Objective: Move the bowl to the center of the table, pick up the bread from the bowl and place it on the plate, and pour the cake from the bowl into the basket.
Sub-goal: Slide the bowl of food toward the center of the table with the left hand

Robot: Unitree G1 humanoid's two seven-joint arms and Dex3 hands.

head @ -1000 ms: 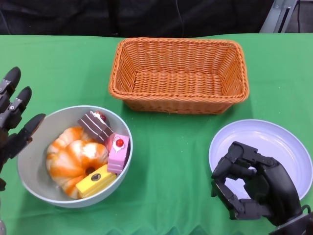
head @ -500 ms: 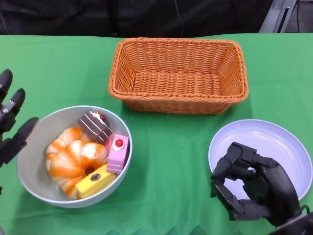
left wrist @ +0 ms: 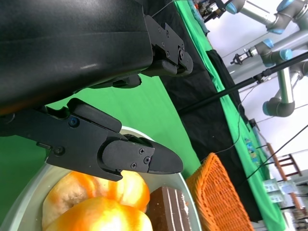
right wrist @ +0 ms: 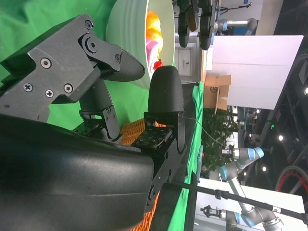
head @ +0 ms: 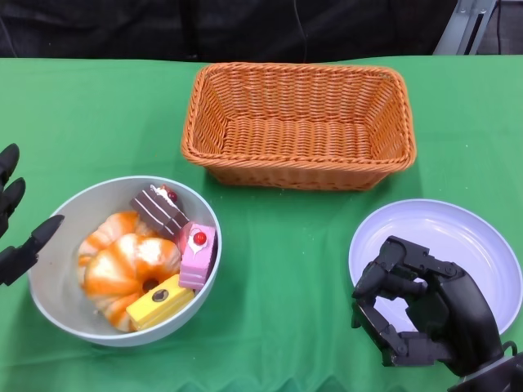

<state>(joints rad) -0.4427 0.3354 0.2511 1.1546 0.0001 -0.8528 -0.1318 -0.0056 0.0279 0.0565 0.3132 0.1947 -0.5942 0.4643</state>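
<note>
STEP: move bowl (head: pixel 57 306) to table centre | LEFT: left hand (head: pixel 15 233) fingers apart, empty, beside rim | RIGHT: right hand (head: pixel 425 314) fingers curled, empty | ADVICE: grip rim firmly, slide level.

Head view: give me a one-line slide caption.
Open left hand beside the grey bowl of bread and cakes; empty basket behind, right hand over the plate.

Place: I read this as a robotics lab or demo hall.
Table: I work at a green cloth (head: pixel 98 106) with black drapery (head: pixel 245 28) hung on its far side.
Other machines: my wrist cameras catch grey jointed robot arms (left wrist: pixel 269 14), more of them past a white partition (right wrist: pixel 250 72).
Clutter: cardboard boxes (right wrist: pixel 216 91) and a potted plant (right wrist: pixel 214 139) stand beyond the table.
</note>
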